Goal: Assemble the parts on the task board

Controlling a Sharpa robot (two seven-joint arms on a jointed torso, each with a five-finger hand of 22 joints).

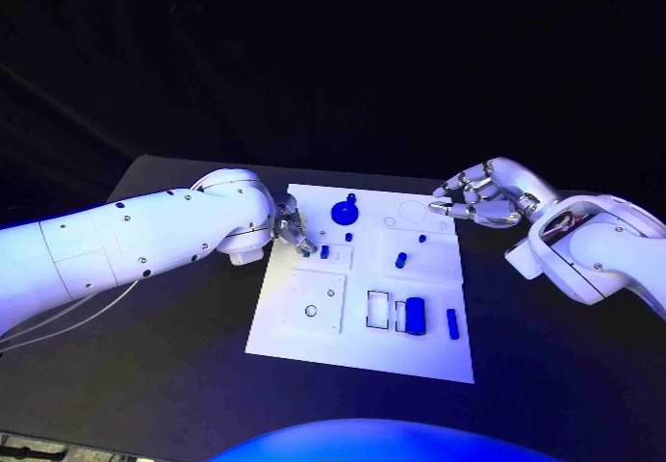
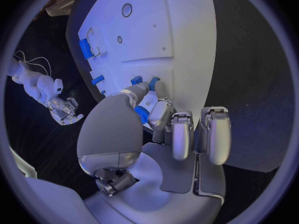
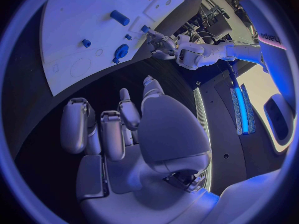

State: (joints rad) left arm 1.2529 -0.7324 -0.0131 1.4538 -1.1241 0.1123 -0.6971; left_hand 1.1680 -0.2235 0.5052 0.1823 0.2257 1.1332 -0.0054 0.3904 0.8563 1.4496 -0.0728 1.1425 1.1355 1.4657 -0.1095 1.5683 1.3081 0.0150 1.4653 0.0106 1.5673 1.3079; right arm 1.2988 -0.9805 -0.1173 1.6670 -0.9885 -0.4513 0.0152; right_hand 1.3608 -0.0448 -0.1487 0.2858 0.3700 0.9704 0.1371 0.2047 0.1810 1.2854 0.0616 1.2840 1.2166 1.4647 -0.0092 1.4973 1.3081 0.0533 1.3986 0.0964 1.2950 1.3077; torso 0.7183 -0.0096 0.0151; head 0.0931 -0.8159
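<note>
The white task board (image 1: 364,332) lies in the middle of the table. On it sit a round blue part with a knob (image 1: 345,212), a blue peg (image 1: 325,252), a blue block (image 1: 414,315) and a blue bar (image 1: 452,323). My left hand (image 1: 292,231) reaches over the board's left edge, its fingertips (image 1: 304,246) down beside the peg. In the left wrist view its thumb (image 2: 134,92) and one finger come close together around something blue (image 2: 144,110); whether that is held or lies behind them I cannot tell. My right hand (image 1: 479,200) hovers off the board's far right corner, fingers loosely bent and holding nothing.
More small blue parts (image 1: 401,259) lie mid-board, beside a round outline (image 1: 410,214) at the far right. A square plate with a hole (image 1: 310,311) and a dark rectangular frame (image 1: 377,308) sit nearer me. Black table (image 1: 181,337) surrounds the board.
</note>
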